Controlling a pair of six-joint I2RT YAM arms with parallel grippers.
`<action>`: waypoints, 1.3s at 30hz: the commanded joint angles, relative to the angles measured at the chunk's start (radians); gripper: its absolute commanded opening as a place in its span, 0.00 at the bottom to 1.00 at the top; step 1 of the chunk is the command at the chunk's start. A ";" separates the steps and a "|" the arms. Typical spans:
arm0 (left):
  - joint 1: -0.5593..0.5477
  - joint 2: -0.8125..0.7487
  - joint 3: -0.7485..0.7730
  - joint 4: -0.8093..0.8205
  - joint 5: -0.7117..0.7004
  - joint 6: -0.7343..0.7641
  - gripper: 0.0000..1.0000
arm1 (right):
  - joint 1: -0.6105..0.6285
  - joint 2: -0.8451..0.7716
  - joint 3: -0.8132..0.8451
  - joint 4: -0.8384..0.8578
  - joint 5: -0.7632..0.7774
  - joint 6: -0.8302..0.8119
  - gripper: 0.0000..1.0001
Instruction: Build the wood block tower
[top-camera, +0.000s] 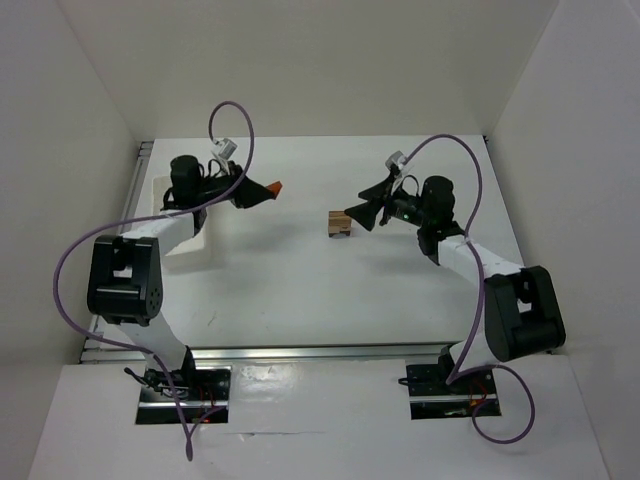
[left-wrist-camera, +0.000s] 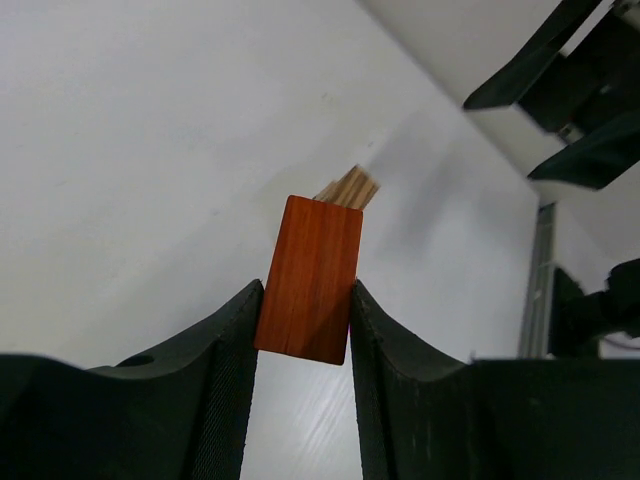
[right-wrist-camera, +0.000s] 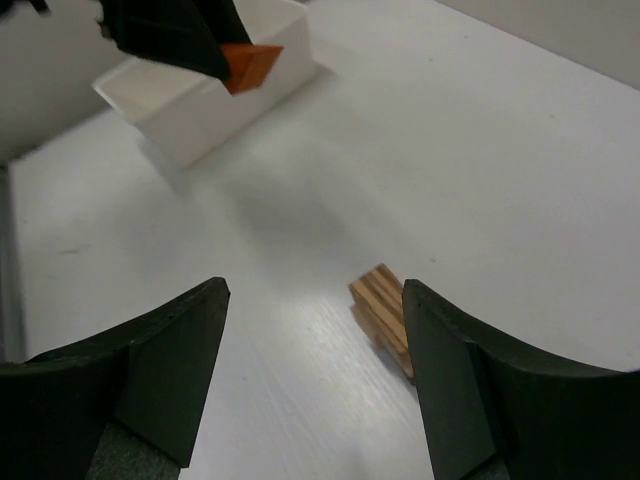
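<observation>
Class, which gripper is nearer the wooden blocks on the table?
Right. The right gripper sits open beside the wooden blocks; the left gripper, holding an orange block, is farther away.

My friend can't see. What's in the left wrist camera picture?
The left gripper pinches an orange-red block between its black fingers above the white table. A tan wooden block peeks out behind it.

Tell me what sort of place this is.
Probably a robot lab test cell: plain white walls box in a white table, two arms bolted at its edge, a white tray and wood blocks.
</observation>
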 joint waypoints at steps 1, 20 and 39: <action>-0.055 -0.052 -0.093 0.584 0.023 -0.436 0.00 | 0.003 0.003 -0.028 0.411 -0.085 0.349 0.78; -0.324 -0.122 -0.281 1.065 -0.359 -0.594 0.00 | 0.127 0.060 -0.103 0.805 0.116 0.768 0.74; -0.353 -0.041 -0.238 1.182 -0.283 -0.677 0.00 | 0.127 0.231 -0.017 0.960 0.027 0.840 0.63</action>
